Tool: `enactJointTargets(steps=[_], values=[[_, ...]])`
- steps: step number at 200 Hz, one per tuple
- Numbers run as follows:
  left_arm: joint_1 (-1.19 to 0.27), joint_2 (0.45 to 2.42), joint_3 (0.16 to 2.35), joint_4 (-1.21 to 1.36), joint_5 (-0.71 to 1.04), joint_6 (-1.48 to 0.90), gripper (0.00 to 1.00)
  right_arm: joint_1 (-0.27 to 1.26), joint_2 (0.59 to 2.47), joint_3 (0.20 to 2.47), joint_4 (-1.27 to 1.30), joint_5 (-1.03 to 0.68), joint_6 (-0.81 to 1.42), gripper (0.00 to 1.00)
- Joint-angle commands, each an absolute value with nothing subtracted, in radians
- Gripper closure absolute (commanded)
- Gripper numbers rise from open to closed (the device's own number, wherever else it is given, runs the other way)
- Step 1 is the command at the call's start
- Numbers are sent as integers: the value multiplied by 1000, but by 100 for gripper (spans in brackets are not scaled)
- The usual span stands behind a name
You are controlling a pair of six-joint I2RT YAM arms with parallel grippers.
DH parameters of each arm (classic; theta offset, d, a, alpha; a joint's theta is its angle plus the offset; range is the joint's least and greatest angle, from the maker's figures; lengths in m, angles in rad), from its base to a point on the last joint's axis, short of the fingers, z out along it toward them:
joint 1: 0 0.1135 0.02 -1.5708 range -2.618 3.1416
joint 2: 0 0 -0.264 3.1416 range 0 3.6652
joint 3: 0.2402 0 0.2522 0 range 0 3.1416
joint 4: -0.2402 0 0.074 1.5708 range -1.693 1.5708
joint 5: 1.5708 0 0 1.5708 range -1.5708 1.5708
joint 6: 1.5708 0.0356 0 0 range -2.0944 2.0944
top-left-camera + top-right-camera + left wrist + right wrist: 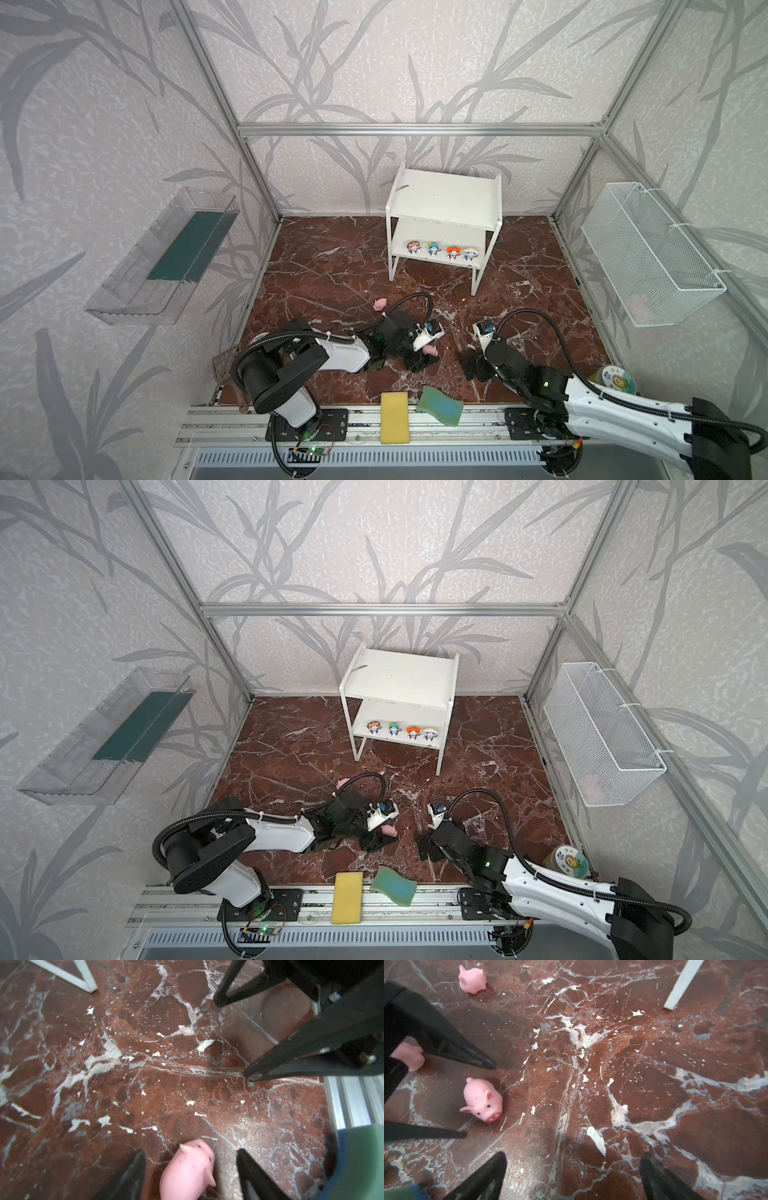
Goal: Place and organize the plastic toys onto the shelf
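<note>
In both top views, four figurines (442, 252) (403, 730) line the lower board of the shelf (444, 195) (401, 673); the label on a round tin (616, 379) is too small to read.

Left wrist: the left claw (190, 1152) is spread wide, with one pig (187, 1169) lying loose between its fingers.

Right wrist: the right claw (573, 1158) is wide and empty. Three pigs (481, 1100) lie on the worktop (633, 1084) in front of the shelf.

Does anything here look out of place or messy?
Three pink pigs lie scattered on the marble tabletop, while four figurines stand in a neat row on the shelf. The green sponge sits crooked, overhanging the front edge.
</note>
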State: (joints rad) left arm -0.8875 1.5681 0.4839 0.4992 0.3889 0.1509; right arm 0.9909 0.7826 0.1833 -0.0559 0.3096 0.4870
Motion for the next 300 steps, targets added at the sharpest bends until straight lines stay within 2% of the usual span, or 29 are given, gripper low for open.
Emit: enactJointTargets(steps=[1,22,37,59,73,112,152,184,222,247,272,300], values=[[-876,1465,465,523,264,89,1,987,826,220,6,242,453,0],[-867,1358,463,434,168,14,1,988,895,235,41,190,437,6],[-864,1269,465,358,90,-39,1,989,947,247,70,148,422,24],[-862,1157,493,198,-15,-93,1,987,1036,280,90,96,403,43],[-860,1095,510,106,-65,-120,1,988,1100,298,125,60,382,51],[-850,973,543,-92,-140,-234,1,989,1302,354,257,-38,332,61],[-847,857,494,-149,-162,-296,1,994,1495,440,377,-159,299,66],[-847,779,456,-172,-188,-313,1,1008,1568,494,412,-203,304,69],[-848,813,466,-201,-188,-326,1,1013,1521,487,367,-206,310,66],[-847,882,491,-225,-140,-359,1,1010,1437,455,312,-167,311,59],[-848,920,482,-197,-76,-387,1,986,1394,455,250,-123,292,59],[-851,943,464,-157,-35,-455,1,940,1438,485,237,-147,256,60]])
